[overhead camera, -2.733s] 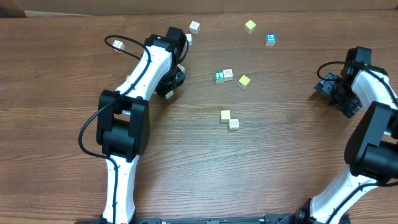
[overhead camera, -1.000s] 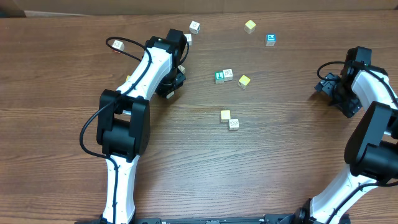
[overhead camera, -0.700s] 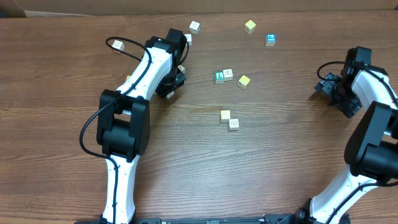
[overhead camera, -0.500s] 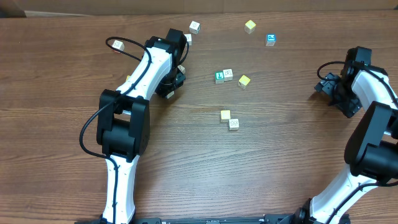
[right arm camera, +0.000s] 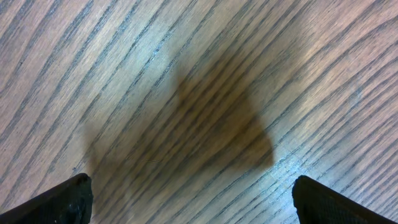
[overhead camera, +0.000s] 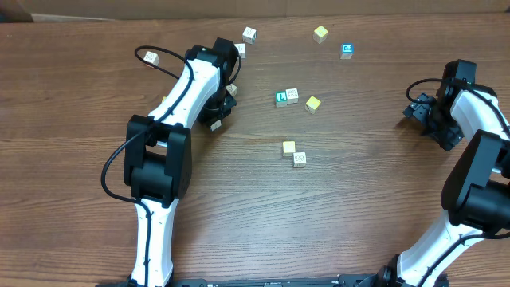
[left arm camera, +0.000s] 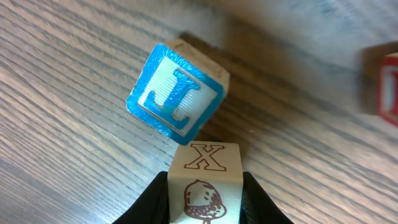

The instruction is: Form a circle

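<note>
My left gripper (left arm camera: 205,198) is shut on a white cube (left arm camera: 204,163) with a brown X and an acorn picture, one black finger on each side. Just ahead of it a cyan-blue letter cube (left arm camera: 176,94) lies tilted on the wood, close to the held cube's top edge. From above, the left gripper (overhead camera: 221,108) is at the table's left centre, and the held cube shows as a pale bit at its lower edge. My right gripper (overhead camera: 416,110) is at the far right, open over bare wood (right arm camera: 199,93). No circle of cubes is in view.
Loose cubes are scattered: white (overhead camera: 249,34), yellow (overhead camera: 320,33), cyan (overhead camera: 347,50), a green and white pair (overhead camera: 287,97), yellow (overhead camera: 313,104), a yellow and white pair (overhead camera: 294,153), and one by the cable (overhead camera: 151,57). A red-edged cube (left arm camera: 388,90) is blurred at the right.
The left gripper has shifted slightly on the spot, and a pale bit now shows at its lower edge. The right arm and the loose cubes have not moved.
</note>
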Controlling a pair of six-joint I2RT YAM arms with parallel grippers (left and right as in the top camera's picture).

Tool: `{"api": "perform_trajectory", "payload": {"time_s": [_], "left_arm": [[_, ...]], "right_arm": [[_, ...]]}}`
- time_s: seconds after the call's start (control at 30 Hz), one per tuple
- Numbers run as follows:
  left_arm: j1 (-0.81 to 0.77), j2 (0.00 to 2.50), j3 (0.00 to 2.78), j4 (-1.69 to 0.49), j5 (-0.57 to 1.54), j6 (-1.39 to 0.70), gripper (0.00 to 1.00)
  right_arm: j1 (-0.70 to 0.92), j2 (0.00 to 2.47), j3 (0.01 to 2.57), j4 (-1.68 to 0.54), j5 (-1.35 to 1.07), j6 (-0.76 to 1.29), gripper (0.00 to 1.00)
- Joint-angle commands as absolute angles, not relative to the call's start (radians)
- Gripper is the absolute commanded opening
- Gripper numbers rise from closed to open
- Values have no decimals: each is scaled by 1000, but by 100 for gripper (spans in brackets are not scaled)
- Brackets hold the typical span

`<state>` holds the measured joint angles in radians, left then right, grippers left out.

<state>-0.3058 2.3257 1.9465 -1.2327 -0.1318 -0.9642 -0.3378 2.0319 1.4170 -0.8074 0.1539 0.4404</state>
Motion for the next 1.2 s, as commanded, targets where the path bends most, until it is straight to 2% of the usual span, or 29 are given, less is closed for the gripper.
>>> {"api": "perform_trajectory", "payload": {"time_s": [0.0, 0.5, 0.77, 0.93, 1.17], "left_arm": [[-303, 2300, 2009, -1250, -138, -935, 24], [-303, 2105, 2015, -1402, -102, -754, 24], [-315, 2092, 2005, -1489, -15, -628, 22], [-376, 2093, 1956, -1473, -6, -636, 23], [-520, 2093, 1819, -1340, -7, -683, 24]], "right_arm": [[-337, 2005, 1413, -805, 157, 445, 100], [-337, 2005, 1413, -805, 157, 445, 100], [-337, 2005, 1413, -805, 156, 445, 100], [-337, 2005, 1413, -805, 156, 445, 100], [-337, 2005, 1413, -805, 156, 445, 100]]}}
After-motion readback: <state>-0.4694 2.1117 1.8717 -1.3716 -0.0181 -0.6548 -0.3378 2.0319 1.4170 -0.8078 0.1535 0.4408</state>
